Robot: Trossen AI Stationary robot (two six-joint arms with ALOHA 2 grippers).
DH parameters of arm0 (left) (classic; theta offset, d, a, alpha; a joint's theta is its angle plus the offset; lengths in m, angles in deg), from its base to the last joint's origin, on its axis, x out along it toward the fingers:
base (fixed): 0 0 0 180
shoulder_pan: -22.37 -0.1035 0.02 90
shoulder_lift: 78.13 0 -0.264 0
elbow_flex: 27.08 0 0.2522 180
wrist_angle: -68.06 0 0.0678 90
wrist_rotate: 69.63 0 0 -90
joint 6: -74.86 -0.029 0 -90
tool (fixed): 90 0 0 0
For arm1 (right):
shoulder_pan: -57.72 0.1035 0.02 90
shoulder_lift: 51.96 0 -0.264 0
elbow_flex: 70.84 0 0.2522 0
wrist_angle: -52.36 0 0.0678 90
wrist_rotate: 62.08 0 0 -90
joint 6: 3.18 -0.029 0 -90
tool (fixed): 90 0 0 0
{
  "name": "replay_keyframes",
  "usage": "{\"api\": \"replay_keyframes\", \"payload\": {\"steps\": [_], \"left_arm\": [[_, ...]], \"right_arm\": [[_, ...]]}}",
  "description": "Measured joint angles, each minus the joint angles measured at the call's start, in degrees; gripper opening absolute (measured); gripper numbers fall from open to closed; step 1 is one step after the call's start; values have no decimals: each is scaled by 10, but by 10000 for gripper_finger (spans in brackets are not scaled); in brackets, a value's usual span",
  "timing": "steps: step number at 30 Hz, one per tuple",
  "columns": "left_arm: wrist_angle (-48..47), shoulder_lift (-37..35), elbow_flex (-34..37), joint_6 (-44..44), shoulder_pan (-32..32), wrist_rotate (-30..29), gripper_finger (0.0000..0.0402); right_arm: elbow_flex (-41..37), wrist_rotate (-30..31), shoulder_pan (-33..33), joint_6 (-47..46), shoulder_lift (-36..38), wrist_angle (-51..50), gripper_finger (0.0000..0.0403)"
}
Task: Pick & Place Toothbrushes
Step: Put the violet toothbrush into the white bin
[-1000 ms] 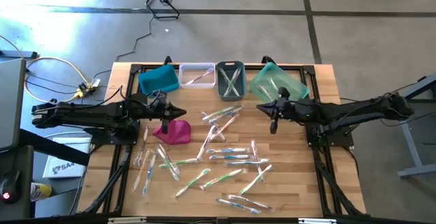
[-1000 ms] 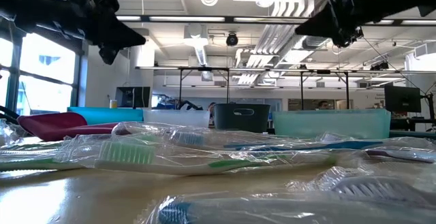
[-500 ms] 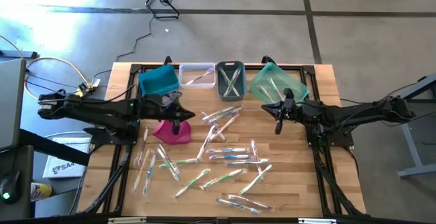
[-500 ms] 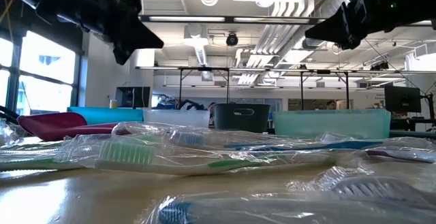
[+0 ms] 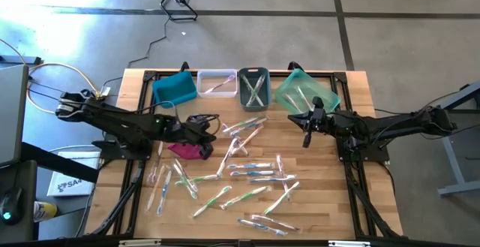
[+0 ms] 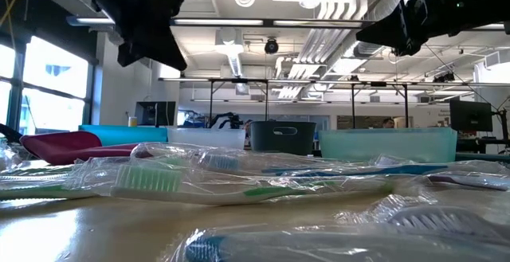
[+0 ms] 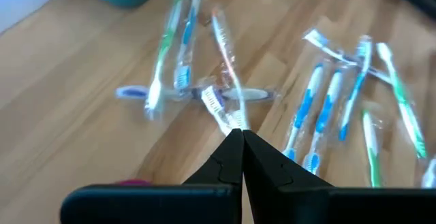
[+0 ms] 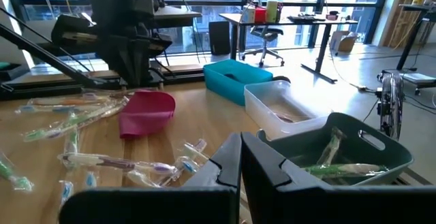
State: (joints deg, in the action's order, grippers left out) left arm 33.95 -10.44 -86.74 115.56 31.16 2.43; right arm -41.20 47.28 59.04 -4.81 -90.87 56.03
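Several wrapped toothbrushes [image 5: 251, 173] lie flat and scattered on the wooden table; a few more lie in the bins at the far edge. My left gripper [image 5: 214, 128] is shut and slants down above the table, just past the magenta pouch [image 5: 187, 151]. In the left wrist view its tips [image 7: 240, 134] point at a cluster of toothbrushes [image 7: 225, 105] without touching them. My right gripper [image 5: 305, 139] is shut, empty and held level in front of the teal bin [image 5: 306, 93]. The right wrist view shows its closed fingers [image 8: 240, 139].
A blue bin [image 5: 174, 89], a clear bin [image 5: 216, 83], a grey bin [image 5: 253, 88] and the teal bin stand in a row along the far edge. The magenta pouch lies partly under my left arm. Black frame rails run along the table's left and right sides.
My left gripper has moved a little toward the middle of the table, to just past the magenta pouch, and has tipped from nearly straight down to slanting down at the toothbrush cluster. My right gripper has drawn back a little toward the right edge. Both stay shut.
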Motion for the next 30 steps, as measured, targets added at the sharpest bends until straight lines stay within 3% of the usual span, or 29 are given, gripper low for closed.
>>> {"api": "replay_keyframes", "payload": {"steps": [5,12,21,30], "left_arm": [[-74,60,-77,22,-1,5,3],[-131,134,-144,89,-1,58,3],[-108,169,-150,108,-1,146,3],[-104,179,-151,135,-1,148,24]], "right_arm": [[0,0,0,0,0,0,3],[0,0,0,4,0,-1,3],[0,2,0,4,0,-11,3],[0,2,0,4,0,-14,3]]}}
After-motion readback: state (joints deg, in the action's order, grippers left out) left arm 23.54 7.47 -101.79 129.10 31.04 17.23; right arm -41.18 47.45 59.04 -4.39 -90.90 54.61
